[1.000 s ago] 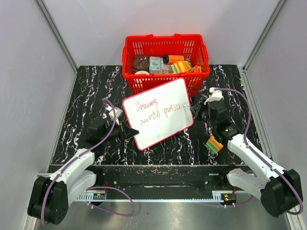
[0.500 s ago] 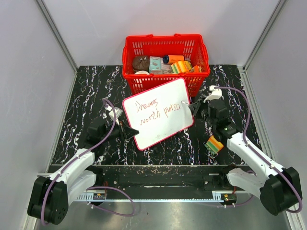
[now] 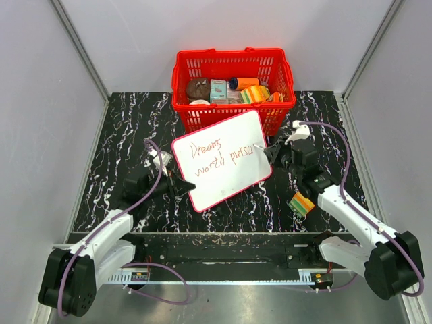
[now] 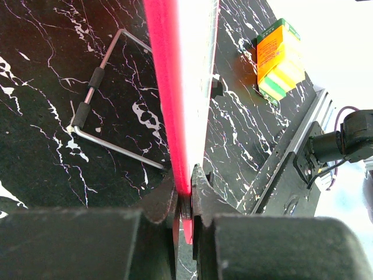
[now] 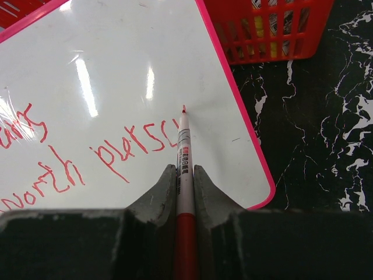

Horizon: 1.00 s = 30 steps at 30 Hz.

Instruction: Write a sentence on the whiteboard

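The whiteboard (image 3: 223, 158), white with a pink-red rim, stands tilted in front of the red basket. My left gripper (image 3: 181, 185) is shut on its lower left edge; in the left wrist view the rim (image 4: 175, 87) runs between the jaws (image 4: 185, 198). The sentence (image 3: 219, 156) reads about "Dreams worth pursu" in red, in two lines; it also shows in the right wrist view (image 5: 134, 146). My right gripper (image 3: 273, 152) is shut on the red-and-white marker (image 5: 185, 169), whose tip sits at the board just right of the last letter.
The red basket (image 3: 233, 64) with several packets stands behind the board. An orange, yellow and green packet (image 3: 302, 202) lies by my right arm; it also shows in the left wrist view (image 4: 278, 58). A wire stand (image 4: 99, 105) lies on the black marble table (image 3: 128, 121).
My right gripper has moved the marker slightly left and up along the second line, adding a stroke after "purs". The left arm and board have not moved.
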Each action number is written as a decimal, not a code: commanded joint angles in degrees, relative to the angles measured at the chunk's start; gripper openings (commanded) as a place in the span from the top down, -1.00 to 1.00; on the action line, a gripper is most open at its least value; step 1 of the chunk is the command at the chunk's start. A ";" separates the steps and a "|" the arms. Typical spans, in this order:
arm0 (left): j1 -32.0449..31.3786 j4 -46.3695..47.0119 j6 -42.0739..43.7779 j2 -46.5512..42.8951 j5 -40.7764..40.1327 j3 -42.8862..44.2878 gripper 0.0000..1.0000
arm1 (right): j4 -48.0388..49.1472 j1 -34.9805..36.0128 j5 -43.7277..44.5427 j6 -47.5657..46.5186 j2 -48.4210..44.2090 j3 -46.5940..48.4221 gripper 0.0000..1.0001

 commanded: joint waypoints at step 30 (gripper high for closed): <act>0.85 1.14 6.93 -0.57 -7.12 -0.96 1.00 | 2.72 0.15 2.51 0.16 -3.52 3.05 1.00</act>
